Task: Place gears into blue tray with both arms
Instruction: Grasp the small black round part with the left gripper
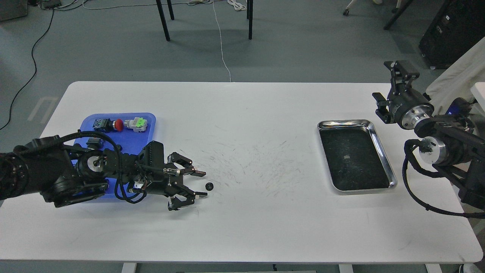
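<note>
One tiny black gear [209,186] lies on the white table, just right of my left gripper [202,184]. That gripper is open, its two fingertips flanking the gear's left side without touching it. The blue tray [130,136] sits at the left, partly hidden under my left arm; it holds push-button switches with red and green caps. My right gripper [401,69] is raised beyond the table's far right edge, pointing up and away; its fingers are wide open.
A shiny steel tray [380,146] with a dark inside rests on the right part of the table. Scuff marks cover the table's middle. Chair legs and cables stand on the floor behind the table.
</note>
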